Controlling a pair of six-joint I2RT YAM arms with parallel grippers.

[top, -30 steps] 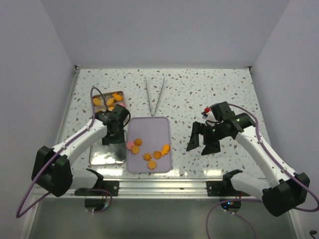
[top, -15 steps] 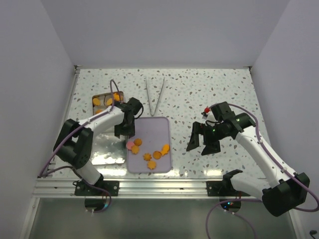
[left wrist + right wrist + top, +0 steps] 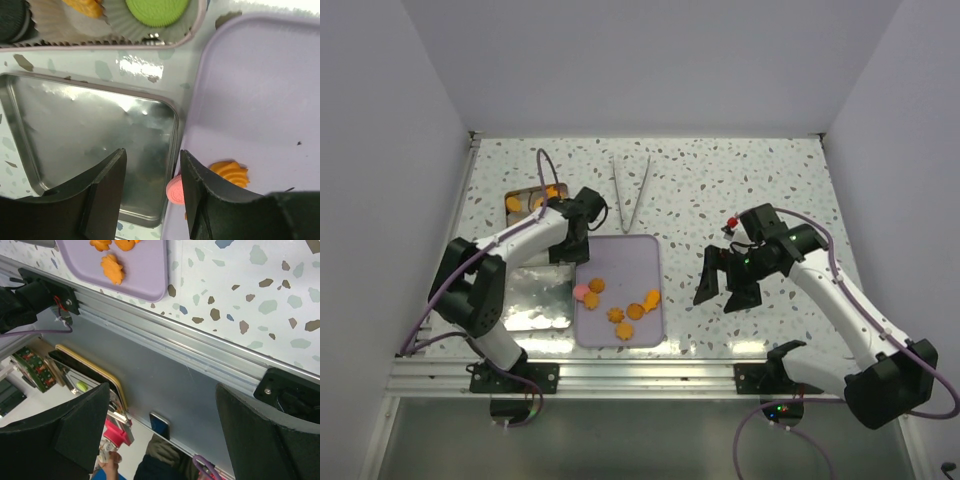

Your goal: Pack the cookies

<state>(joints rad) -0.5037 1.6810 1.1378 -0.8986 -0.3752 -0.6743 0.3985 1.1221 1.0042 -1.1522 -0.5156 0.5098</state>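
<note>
We see most cookies (image 3: 618, 300) lying on the lilac tray (image 3: 625, 255), a few in the tin (image 3: 507, 197) behind. A silver pan (image 3: 535, 295) sits just left of the tray. Only the left wrist view shows a green cookie (image 3: 157, 7) in a paper cup (image 3: 117, 25). The left gripper (image 3: 152, 195) hangs over the pan's edge with fingers apart; the right gripper (image 3: 725, 282) is spread wide, right of the tray.

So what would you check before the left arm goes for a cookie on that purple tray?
1. Left gripper open and empty: ok.
2. Its gap centred on the pink round cookie at the edge of the lilac plastic tray: not ok, it sits over the shiny silver tin.
3. Free paper cup in the square cookie box: cannot tell.
4. Right gripper open, off the tray: ok.
5. Metal tongs lying clear beyond the tray: ok.
</note>
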